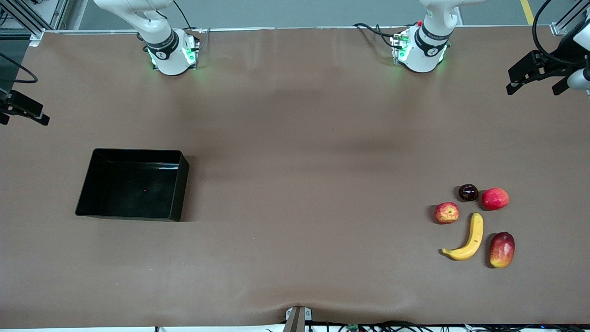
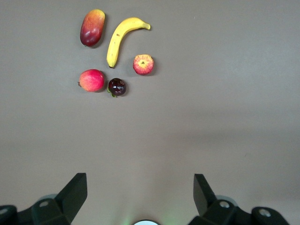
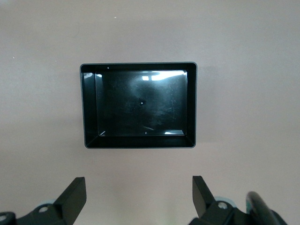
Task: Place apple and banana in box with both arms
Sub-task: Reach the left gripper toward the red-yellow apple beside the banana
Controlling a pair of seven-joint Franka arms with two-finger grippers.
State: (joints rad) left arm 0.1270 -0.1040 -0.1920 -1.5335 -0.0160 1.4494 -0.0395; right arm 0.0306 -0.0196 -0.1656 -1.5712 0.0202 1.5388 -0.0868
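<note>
1. The apple point(image 1: 446, 212) sits on the table point(image 1: 295, 184) toward the left arm's end, just beside the banana point(image 1: 468, 238), not touching it.
2. A mango point(image 1: 502, 249), a red fruit point(image 1: 495, 198) and a dark fruit point(image 1: 468, 192) lie close by.
3. The box point(image 1: 177, 193) stands well apart, toward the right arm's end.
4. The left gripper point(image 2: 140, 190) hangs high over bare table near the fruit, fingers spread, holding nothing.
5. The right gripper point(image 3: 139, 190) hangs high near the box, likewise spread and holding nothing.

You have five fruits on the brown table: one curved yellow banana point(image 1: 468, 240), one streaked red-yellow apple point(image 1: 446, 212), one smooth red-pink round fruit point(image 1: 495, 198), one oblong red-yellow mango point(image 1: 502, 249), one small dark glossy fruit point(image 1: 468, 192). One shallow black plastic box point(image 1: 177, 191).
</note>
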